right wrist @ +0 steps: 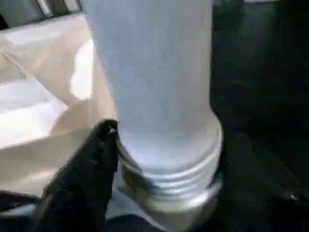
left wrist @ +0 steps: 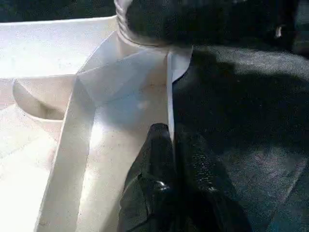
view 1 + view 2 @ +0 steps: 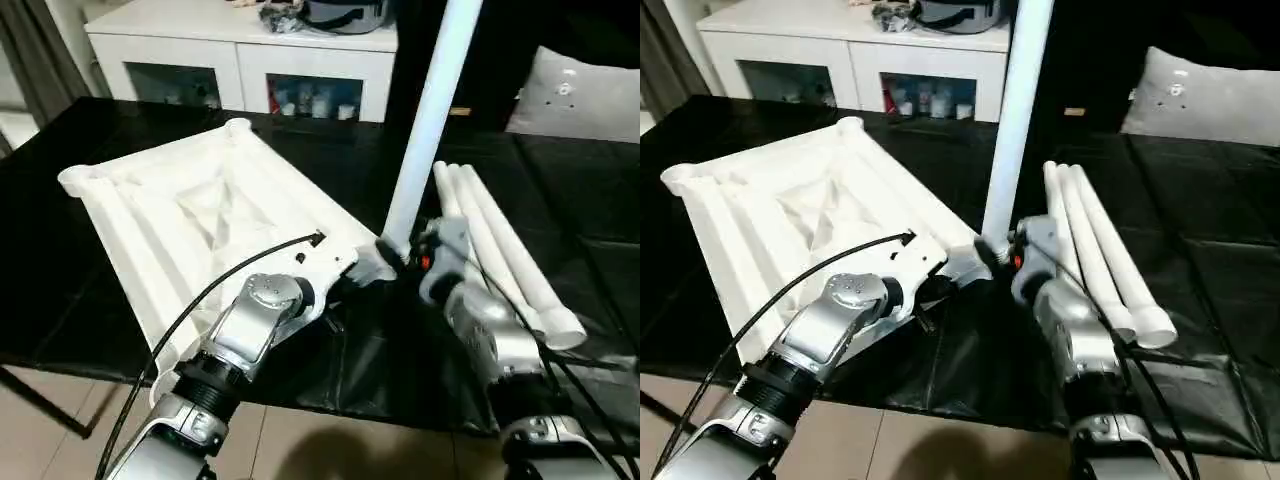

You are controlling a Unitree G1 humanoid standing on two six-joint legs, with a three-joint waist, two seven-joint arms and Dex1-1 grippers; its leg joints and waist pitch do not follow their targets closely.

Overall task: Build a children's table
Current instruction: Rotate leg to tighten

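Nearest, the left gripper (image 2: 169, 145) is pinched shut on the rim wall of the upturned table top (image 3: 200, 215), steadying it on the black table (image 3: 560, 180). Beside it the right gripper (image 1: 104, 140) sits at the threaded base of the upright leg (image 3: 425, 130); how wide it stands I cannot tell. Judging by the exposed threads, the leg could tip or cross-thread in the corner socket. Three spare legs (image 3: 500, 245) lie beyond.
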